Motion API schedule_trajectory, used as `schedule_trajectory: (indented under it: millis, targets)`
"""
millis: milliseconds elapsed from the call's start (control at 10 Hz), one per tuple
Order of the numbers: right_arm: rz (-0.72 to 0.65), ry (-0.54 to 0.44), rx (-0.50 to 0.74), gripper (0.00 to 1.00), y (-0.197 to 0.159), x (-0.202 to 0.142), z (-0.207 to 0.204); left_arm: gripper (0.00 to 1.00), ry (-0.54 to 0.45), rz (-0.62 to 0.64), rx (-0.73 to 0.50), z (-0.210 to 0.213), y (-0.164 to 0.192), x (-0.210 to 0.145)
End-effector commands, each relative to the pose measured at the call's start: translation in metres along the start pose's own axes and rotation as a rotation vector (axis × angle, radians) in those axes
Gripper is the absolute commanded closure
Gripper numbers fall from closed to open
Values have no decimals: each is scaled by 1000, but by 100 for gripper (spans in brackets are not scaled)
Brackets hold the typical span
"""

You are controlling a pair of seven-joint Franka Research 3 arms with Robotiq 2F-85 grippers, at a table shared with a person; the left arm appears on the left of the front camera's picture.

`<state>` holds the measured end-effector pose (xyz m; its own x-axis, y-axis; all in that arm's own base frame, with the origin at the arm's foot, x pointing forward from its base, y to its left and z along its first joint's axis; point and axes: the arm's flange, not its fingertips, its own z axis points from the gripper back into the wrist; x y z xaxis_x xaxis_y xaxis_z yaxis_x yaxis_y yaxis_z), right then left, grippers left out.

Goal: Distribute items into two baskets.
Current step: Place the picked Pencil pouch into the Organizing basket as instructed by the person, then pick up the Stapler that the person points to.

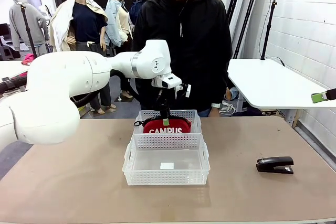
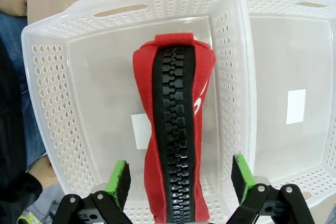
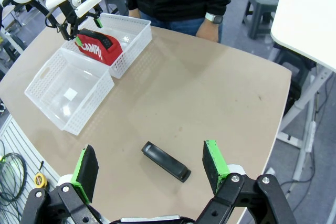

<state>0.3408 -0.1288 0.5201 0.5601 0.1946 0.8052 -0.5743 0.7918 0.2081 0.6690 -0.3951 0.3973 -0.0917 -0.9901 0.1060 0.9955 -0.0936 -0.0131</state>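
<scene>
Because it lies bare on the desk (image 1: pixel 79 182), toward the right edge and well apart from anything else, the black stapler (image 1: pixel 274 164) looks like the item to be moved next. Its long axis runs roughly along the desk's near edge. The right gripper (image 3: pixel 149 150) hangs high above it with its jaws spread wide and nothing between them. In the right wrist view the stapler sits below the gap, slantwise to the line joining the green pads. That arm is much the nearer one. I judge its wrist would need some turning so that the pads close across the stapler's narrow width.

Near the desk's middle stands the near basket (image 1: pixel 167 178), with no item in it. Set right against its far wall, toward the desk's far edge, is the far basket (image 1: pixel 195 120). The red CAMPUS pouch (image 1: pixel 167 127) rests inside it, zip uppermost. The left gripper (image 2: pixel 181 174) hovers just over the pouch, jaws spread, with a pad on either side and both clear of the fabric. A person (image 1: pixel 184 51) stands at the far edge.
</scene>
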Motion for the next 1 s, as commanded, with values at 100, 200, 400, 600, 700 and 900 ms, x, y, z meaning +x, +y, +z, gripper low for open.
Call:
schedule_trajectory:
  millis: [100,200,400,600,700,900]
  targets:
    - [3,-29,19,0,-2,-1,-3,0,-3,2,8,1,1,-1]
    - [3,-29,19,0,-2,-1,-3,0,-3,2,8,1,1,-1]
    - [3,-29,19,0,-2,-1,-3,0,-3,2,8,1,1,-1]
    - [3,-29,19,0,-2,-1,-3,0,0,0,0,0,0,0]
    - [3,-29,19,0,-2,-1,-3,0,-9,41,16,18,-2,-8]
    - [3,-29,19,0,-2,-1,-3,0,-65,136,23,59,-17,-30]
